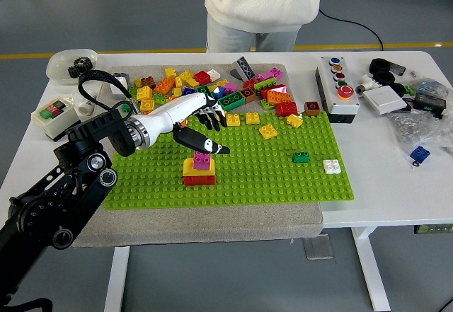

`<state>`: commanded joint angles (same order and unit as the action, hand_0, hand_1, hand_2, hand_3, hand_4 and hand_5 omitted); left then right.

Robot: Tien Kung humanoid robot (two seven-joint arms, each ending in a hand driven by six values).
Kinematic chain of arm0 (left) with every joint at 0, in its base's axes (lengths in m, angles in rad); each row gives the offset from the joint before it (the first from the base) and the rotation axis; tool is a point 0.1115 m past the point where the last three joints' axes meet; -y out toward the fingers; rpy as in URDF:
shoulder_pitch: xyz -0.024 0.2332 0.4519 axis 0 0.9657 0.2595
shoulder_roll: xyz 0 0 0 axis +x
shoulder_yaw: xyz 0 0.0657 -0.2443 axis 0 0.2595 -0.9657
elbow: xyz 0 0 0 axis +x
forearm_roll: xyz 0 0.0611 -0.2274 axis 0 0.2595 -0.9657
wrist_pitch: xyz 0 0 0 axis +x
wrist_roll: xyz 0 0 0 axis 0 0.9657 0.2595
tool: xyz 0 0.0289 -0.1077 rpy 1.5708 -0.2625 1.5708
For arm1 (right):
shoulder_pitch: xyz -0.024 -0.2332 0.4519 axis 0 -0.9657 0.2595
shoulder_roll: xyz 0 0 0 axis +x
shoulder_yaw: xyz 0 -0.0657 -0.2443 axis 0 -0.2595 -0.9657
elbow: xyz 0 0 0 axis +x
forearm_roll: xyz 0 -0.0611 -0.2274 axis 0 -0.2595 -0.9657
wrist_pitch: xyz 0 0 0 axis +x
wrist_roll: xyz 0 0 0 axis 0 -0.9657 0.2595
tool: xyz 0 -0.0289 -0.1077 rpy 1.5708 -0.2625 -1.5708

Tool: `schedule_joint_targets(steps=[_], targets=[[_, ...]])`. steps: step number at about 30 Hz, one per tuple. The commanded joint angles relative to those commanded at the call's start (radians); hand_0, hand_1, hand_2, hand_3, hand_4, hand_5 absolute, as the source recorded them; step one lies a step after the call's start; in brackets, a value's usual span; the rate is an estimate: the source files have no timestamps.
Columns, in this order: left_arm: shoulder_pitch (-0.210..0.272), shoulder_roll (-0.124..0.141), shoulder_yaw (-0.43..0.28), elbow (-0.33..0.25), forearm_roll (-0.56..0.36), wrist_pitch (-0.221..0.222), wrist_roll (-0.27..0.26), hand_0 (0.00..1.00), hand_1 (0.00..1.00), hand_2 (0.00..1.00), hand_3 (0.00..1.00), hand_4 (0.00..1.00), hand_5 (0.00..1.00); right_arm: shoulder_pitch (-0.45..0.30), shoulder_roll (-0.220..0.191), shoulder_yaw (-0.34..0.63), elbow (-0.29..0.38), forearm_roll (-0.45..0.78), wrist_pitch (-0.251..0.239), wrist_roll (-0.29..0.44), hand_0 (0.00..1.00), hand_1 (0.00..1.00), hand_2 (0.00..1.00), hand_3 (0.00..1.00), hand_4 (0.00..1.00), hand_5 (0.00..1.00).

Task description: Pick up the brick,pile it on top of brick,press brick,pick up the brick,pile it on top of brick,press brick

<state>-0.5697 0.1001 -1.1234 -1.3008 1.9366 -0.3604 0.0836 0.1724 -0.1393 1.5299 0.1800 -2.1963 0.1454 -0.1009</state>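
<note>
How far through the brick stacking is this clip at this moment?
A three-brick stack stands on the green baseplate: red at the bottom, yellow, then a small pink brick on top. The left hand hovers above and behind it, holding nothing, fingers relaxed. Whether the pink brick was pressed cannot be told. If another round remains, the loose brick pile behind is the source.

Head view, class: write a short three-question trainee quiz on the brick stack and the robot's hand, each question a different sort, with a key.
1. True or false: the left hand grips the magenta brick.
2. The magenta brick sits on: A) the white brick B) the yellow brick C) the dark green brick.
3. Fill in: the stack's bottom brick is ____.

Key: 1 false, the hand is above it, open; 2 B; 3 red.
</note>
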Motion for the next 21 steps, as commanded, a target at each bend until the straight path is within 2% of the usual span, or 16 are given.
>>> schedule_joint_targets(steps=[5, 6, 9, 21], targets=[[-0.010, -0.006, 0.018, 0.031, 0.032, 0.031, -0.027, 0.780, 0.651, 0.639, 0.696, 0.998, 0.345, 0.000, 0.000, -0.001, 0.000, -0.003, 0.000, 0.000, 0.740, 0.647, 0.712, 0.588, 0.810, 0.377], [-0.012, -0.007, 0.022, 0.038, 0.042, 0.041, -0.035, 0.846, 0.689, 0.665, 0.736, 0.998, 0.295, -0.001, 0.000, -0.001, 0.000, -0.004, 0.001, 0.000, 0.741, 0.647, 0.712, 0.589, 0.811, 0.377], [-0.016, -0.009, 0.037, 0.059, 0.068, 0.069, -0.056, 0.846, 0.689, 0.665, 0.736, 0.998, 0.295, -0.001, 0.000, -0.003, 0.000, -0.006, 0.001, 0.000, 0.741, 0.647, 0.712, 0.589, 0.811, 0.377], [-0.027, -0.009, 0.086, 0.093, 0.127, 0.097, -0.083, 0.883, 0.710, 0.686, 0.754, 0.998, 0.292, -0.003, 0.001, -0.009, 0.000, -0.010, 0.003, 0.001, 0.740, 0.647, 0.712, 0.591, 0.812, 0.378]])
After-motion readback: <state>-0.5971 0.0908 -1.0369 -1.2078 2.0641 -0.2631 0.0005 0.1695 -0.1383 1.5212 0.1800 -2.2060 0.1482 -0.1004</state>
